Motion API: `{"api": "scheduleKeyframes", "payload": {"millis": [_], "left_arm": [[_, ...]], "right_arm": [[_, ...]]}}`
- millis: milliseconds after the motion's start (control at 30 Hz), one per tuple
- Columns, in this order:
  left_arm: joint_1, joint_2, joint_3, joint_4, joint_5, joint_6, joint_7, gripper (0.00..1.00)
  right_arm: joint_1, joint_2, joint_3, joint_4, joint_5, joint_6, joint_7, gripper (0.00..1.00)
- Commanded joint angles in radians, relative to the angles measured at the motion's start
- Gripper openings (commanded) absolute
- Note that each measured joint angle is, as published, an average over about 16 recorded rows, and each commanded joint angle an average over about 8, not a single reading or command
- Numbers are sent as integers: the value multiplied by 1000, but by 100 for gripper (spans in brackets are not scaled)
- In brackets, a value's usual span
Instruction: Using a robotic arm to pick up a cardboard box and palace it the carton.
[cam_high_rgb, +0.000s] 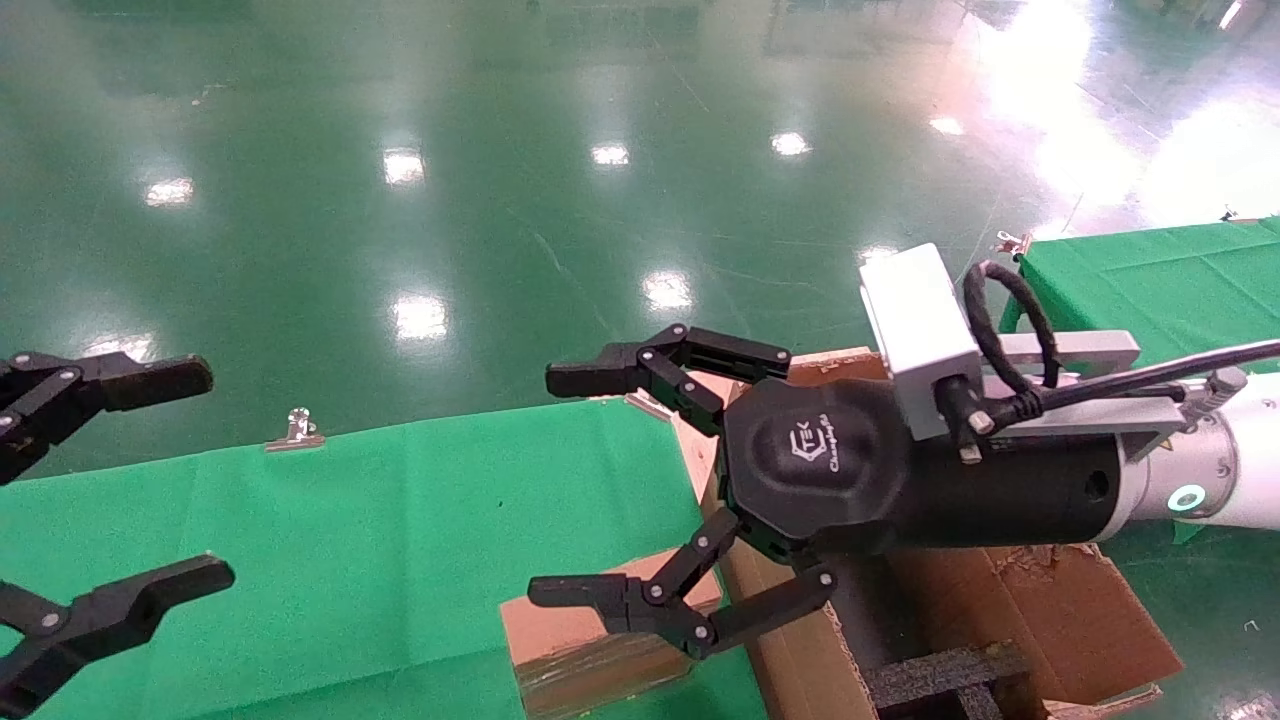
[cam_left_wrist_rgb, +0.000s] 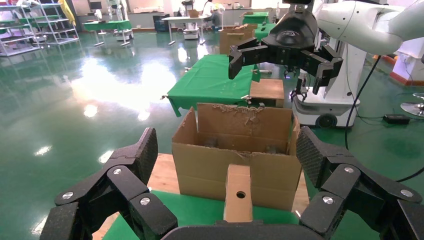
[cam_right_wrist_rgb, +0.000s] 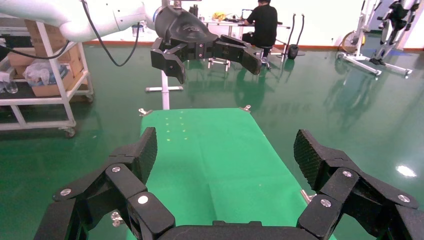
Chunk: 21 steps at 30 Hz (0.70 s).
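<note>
The small cardboard box (cam_high_rgb: 590, 640) stands on the green table beside the carton (cam_high_rgb: 1060, 610). In the left wrist view the box (cam_left_wrist_rgb: 238, 200) shows its round hole, just in front of the carton (cam_left_wrist_rgb: 235, 160). Black foam (cam_high_rgb: 950, 680) sits inside the carton. My right gripper (cam_high_rgb: 560, 485), on the white arm, is open and empty, hovering over the carton's left edge with its lower finger above the small box. It also shows in the left wrist view (cam_left_wrist_rgb: 285, 50) and in its own view (cam_right_wrist_rgb: 226, 152). My left gripper (cam_high_rgb: 200, 475) is open and empty at the far left (cam_left_wrist_rgb: 226, 155).
A green cloth covers the table (cam_high_rgb: 400, 520), held by a metal clip (cam_high_rgb: 295, 430) at its far edge. A second green table (cam_high_rgb: 1150, 270) stands at the right. The carton rests on a wooden board (cam_left_wrist_rgb: 160, 175). Shiny green floor lies beyond.
</note>
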Motion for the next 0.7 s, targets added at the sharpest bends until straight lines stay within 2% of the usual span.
{"api": "scheduleKeyframes", "payload": {"millis": [33,367,400,633,700], "left_arm": [[0,0,0,0,0,0,0,100],[0,0,0,0,0,0,0,100],[0,0,0,0,0,0,0,91],[0,0,0,0,0,0,0,4],[0,0,0,0,0,0,0,0]], "right_arm": [[0,0,0,0,0,0,0,100],[0,0,0,0,0,0,0,100],[0,0,0,0,0,0,0,100],[0,0,0,0,0,0,0,100],[0,0,1,0,0,0,0,100]]}}
